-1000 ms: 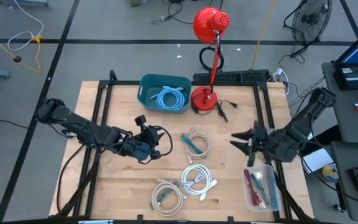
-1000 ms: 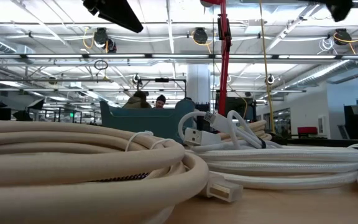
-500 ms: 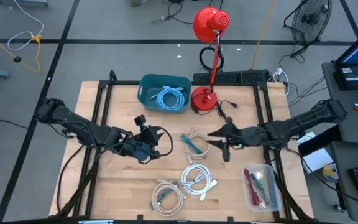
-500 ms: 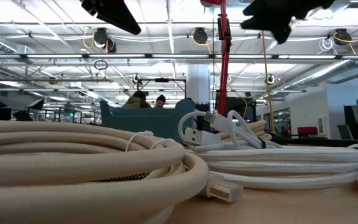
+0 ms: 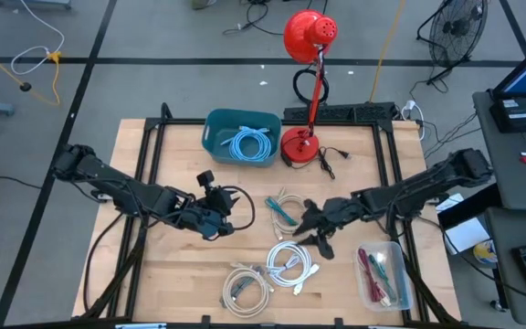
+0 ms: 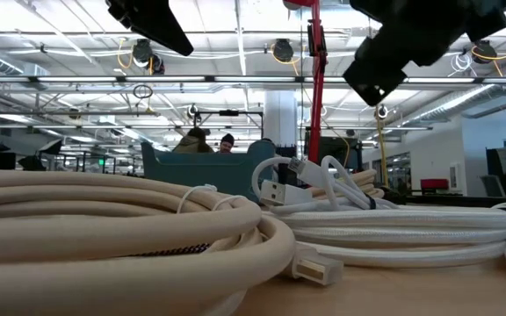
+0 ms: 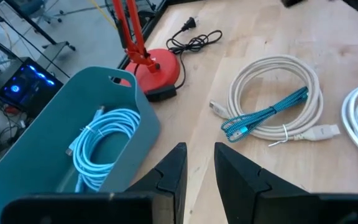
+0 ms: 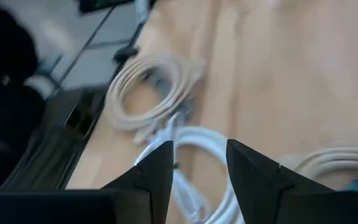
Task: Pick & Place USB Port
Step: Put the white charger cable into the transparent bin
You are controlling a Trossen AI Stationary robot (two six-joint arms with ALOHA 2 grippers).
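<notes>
The wooden table lies under both arms, and the right gripper is stretched out low over its middle, its fingers apart with bare wood and cable showing through the gap and nothing held between them. Far behind that gripper, at the table's back edge, stands the red desk lamp, its base near the teal bin; the bin sits behind and to the left of the gripper and holds a coiled light-blue cable. To the gripper's right, near the front corner, is a clear plastic tray with red and green cables in it. The left gripper hangs over the table well to the left of the right one, its fingers a narrow gap apart and empty, pointing toward the middle of the table. Just ahead of the right gripper, almost touching it in the high view, lies a cream coiled cable with a teal braided cable bundled across it. Just in front of the gripper lies a white coiled USB cable, and farther front and left a beige coil. In the low view a USB plug shows on a coil end.
</notes>
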